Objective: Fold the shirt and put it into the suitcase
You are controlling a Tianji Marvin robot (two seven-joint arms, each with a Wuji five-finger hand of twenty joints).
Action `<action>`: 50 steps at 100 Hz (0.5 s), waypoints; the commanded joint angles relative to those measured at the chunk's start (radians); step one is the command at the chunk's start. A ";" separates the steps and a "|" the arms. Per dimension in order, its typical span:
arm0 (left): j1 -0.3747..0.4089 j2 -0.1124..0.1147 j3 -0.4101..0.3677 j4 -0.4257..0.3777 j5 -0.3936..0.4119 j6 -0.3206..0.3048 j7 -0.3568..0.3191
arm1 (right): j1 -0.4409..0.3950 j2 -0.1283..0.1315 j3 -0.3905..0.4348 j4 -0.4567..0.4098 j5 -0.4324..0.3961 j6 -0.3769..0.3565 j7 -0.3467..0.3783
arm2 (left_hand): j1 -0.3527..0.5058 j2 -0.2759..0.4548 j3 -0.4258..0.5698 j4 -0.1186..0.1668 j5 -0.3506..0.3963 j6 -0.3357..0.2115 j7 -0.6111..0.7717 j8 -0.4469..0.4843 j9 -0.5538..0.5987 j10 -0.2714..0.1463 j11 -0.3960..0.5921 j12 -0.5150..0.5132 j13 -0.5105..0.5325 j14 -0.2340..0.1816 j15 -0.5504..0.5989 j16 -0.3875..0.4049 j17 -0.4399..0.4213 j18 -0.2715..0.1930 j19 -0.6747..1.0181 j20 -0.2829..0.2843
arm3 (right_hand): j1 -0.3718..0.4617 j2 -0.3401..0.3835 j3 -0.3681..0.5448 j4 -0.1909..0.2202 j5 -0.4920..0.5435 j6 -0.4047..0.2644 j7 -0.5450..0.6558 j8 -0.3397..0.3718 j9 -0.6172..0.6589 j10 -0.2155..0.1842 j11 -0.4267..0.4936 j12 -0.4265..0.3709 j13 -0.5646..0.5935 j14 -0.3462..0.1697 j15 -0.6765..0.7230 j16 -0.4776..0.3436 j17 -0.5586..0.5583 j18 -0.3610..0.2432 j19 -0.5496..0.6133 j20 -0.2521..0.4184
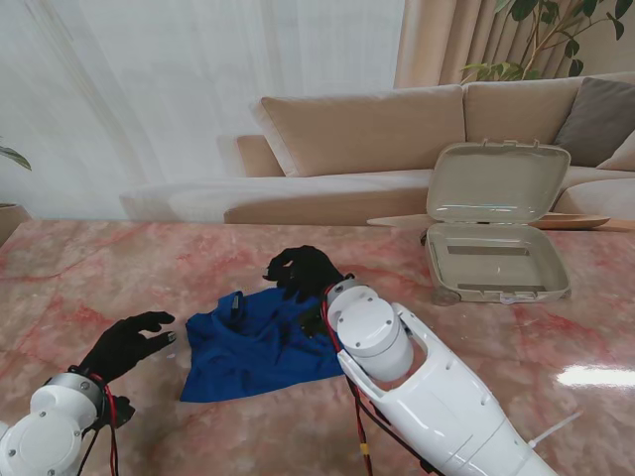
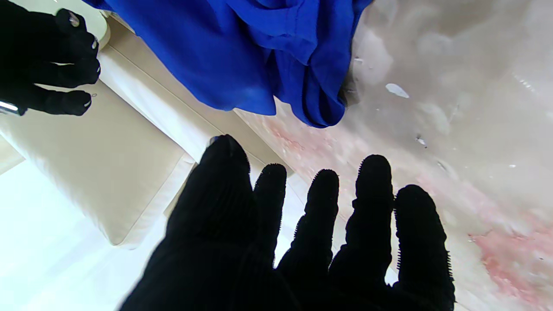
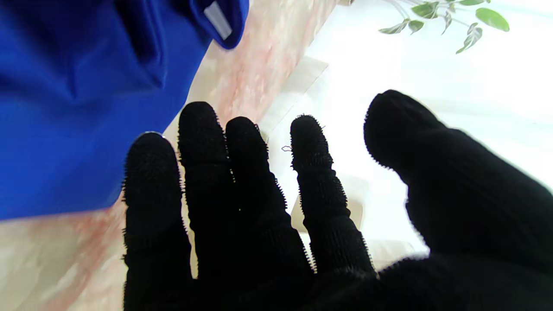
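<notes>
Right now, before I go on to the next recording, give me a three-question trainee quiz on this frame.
1. True or false: the blue shirt already lies inside the suitcase.
2. Which hand is over the shirt's far edge? A) the left hand B) the right hand C) neither
3. Fill in: the suitcase stands with its lid ____.

Key
1. False: the shirt lies crumpled on the marble table, to the left of the suitcase and apart from it.
2. B: the right hand is at the far edge; the left hand is beside the shirt on its left, fingers spread, holding nothing.
3. Open, with nothing visible inside.
</notes>
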 commanded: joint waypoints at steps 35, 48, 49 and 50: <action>-0.114 0.016 0.043 -0.023 -0.032 -0.011 -0.058 | -0.103 0.098 0.117 -0.030 -0.191 -0.084 0.119 | -0.030 0.068 -0.038 0.014 0.054 0.006 -0.032 0.002 0.029 0.005 -0.033 -0.016 -0.012 0.028 -0.055 -0.045 0.004 0.026 -0.045 -0.018 | -0.035 0.038 -0.043 0.054 0.029 -0.033 -0.026 0.008 -0.016 -0.047 -0.074 -0.026 -0.101 -0.066 -0.202 -0.114 -0.187 -0.124 -0.221 -0.071; -0.172 0.020 0.078 -0.006 -0.063 -0.004 -0.081 | -0.126 0.117 0.147 -0.024 -0.266 -0.120 0.135 | -0.041 0.079 -0.040 0.012 0.060 0.008 -0.039 0.001 0.030 0.008 -0.042 -0.021 -0.018 0.035 -0.071 -0.060 0.001 0.028 -0.073 -0.038 | -0.038 0.042 -0.051 0.057 0.029 -0.040 -0.030 0.011 -0.029 -0.056 -0.098 -0.034 -0.124 -0.084 -0.237 -0.133 -0.212 -0.154 -0.257 -0.087; -0.177 0.020 0.081 -0.004 -0.066 -0.004 -0.083 | -0.128 0.118 0.150 -0.024 -0.273 -0.122 0.135 | -0.042 0.080 -0.041 0.011 0.061 0.008 -0.039 0.001 0.030 0.008 -0.043 -0.021 -0.018 0.036 -0.072 -0.062 0.000 0.028 -0.074 -0.039 | -0.038 0.043 -0.051 0.057 0.030 -0.040 -0.030 0.011 -0.029 -0.056 -0.099 -0.034 -0.124 -0.084 -0.239 -0.135 -0.212 -0.159 -0.259 -0.088; -0.182 0.020 0.085 -0.002 -0.068 -0.004 -0.085 | -0.130 0.119 0.152 -0.024 -0.279 -0.123 0.134 | -0.042 0.081 -0.040 0.011 0.062 0.009 -0.039 0.001 0.030 0.008 -0.043 -0.021 -0.018 0.037 -0.073 -0.062 0.000 0.028 -0.075 -0.040 | -0.038 0.043 -0.052 0.057 0.030 -0.040 -0.030 0.012 -0.029 -0.056 -0.100 -0.035 -0.123 -0.086 -0.241 -0.136 -0.213 -0.161 -0.260 -0.089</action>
